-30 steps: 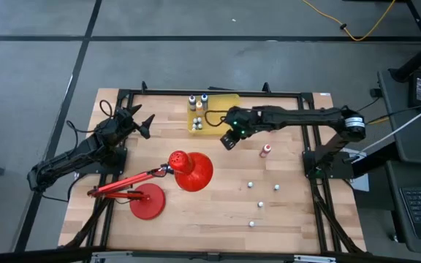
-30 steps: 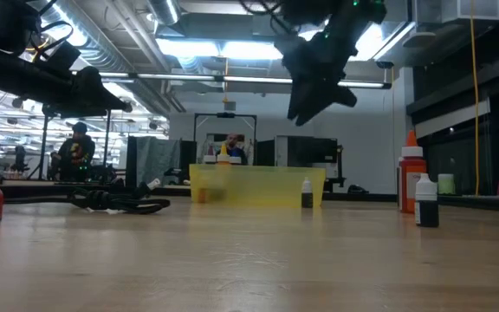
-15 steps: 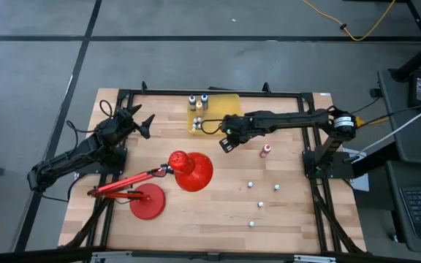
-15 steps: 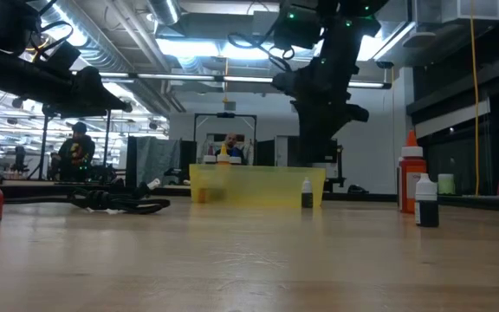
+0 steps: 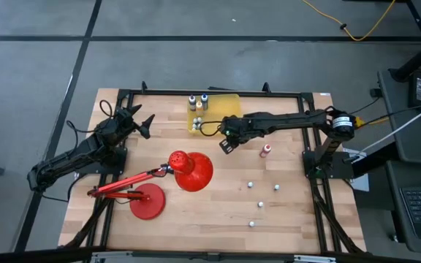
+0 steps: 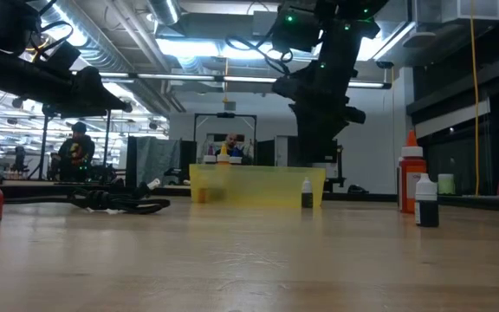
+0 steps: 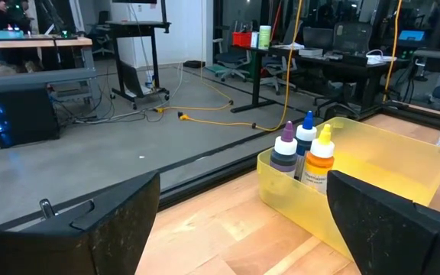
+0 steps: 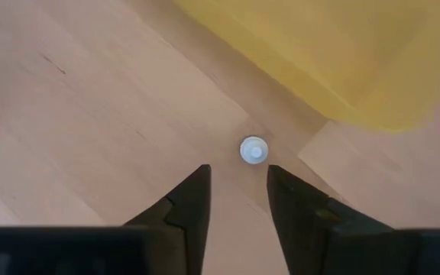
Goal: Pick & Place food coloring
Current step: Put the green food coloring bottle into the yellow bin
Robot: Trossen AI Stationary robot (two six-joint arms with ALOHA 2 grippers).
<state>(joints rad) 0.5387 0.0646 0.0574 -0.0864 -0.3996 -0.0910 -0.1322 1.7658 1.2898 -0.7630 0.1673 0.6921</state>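
A: How is the right arm set?

B: It stretches from the right edge across the surface, wrist bent down, the right end effector pointing straight down just beside the yellow bin. Its fingers stand a narrow gap apart and hold nothing.

A: And the bottle under it?

B: A small food coloring bottle stands upright on the wood, white cap up (long axis vertical), just ahead of the fingertips and close to the bin's corner.

A: The left arm?

B: It waits at the left edge, the left end effector wide open and empty, aimed toward the bin.

A: Room to move?

B: The bin wall hems one side; the red lamp lies nearer the middle, apart from the arm. A red bottle stands to the right, and more small bottles are scattered over the open wood beyond. Others stand upright inside the bin.
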